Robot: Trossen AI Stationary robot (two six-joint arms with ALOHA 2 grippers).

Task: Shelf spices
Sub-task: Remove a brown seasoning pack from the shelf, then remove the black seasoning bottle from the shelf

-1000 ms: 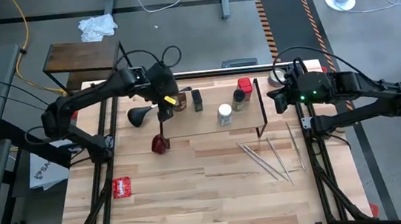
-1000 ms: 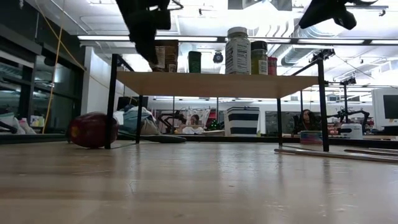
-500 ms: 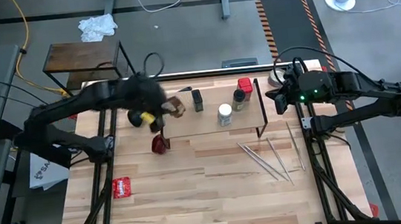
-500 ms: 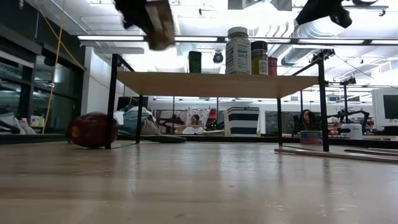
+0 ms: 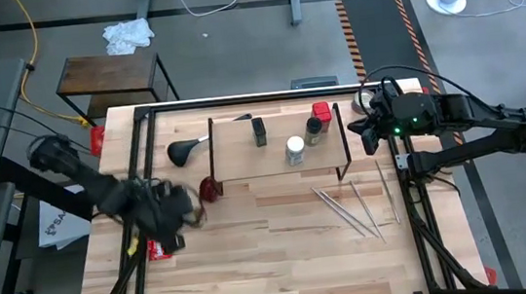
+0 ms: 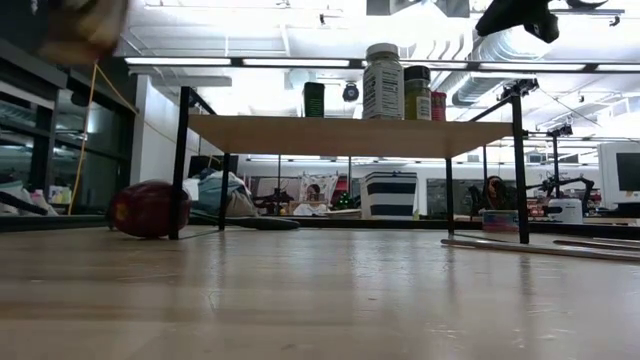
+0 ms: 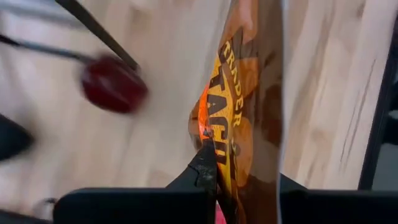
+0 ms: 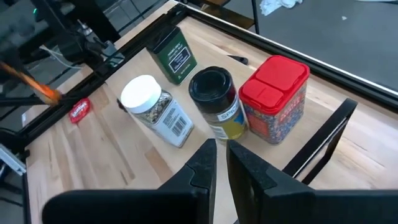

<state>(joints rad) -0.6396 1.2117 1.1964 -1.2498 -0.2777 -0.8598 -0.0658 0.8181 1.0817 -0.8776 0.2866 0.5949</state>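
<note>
The left gripper (image 5: 165,216) is seen over the table's (image 5: 275,263) left edge, above the flat red packet (image 5: 159,246), clenched on an orange-brown spice packet (image 7: 245,118). A dark red round object (image 5: 209,189) lies just beside the shelf's (image 5: 244,154) left end frame. On the shelf stand a green tin (image 8: 174,55), a white-capped jar (image 8: 155,109), a black-capped jar (image 8: 216,99) and a red-capped jar (image 8: 273,99), the tin just left of its middle; only its left end is bare. Metal skewers (image 5: 353,206) lie right of centre. The right gripper (image 8: 221,158) hovers at the shelf's right end, its fingers nearly closed on nothing.
</note>
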